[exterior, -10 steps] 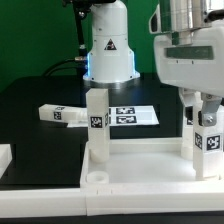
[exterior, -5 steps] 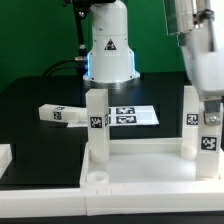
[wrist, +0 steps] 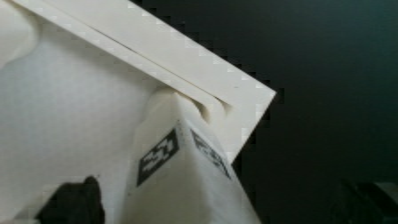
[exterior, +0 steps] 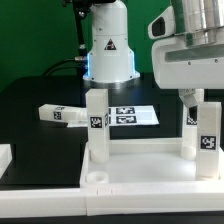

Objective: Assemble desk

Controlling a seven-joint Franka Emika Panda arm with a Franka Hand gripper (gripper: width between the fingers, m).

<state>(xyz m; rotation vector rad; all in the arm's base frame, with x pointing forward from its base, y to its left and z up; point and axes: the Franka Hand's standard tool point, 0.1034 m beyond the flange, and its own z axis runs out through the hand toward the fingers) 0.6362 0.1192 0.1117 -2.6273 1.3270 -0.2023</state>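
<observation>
Fingers (wrist: 75, 203) — two dark tips, one at each lower corner, spread apart.

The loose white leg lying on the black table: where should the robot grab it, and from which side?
Probably around the middle of the loose leg, coming straight down from above. It lies flat on the table with room along both long sides, and its square section gives two parallel faces to pinch.

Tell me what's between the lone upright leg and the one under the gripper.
Another upright leg stands there: the exterior view shows it on the desk panel's rim, between the lone leg and the leg under the gripper, the gripper above.
</observation>
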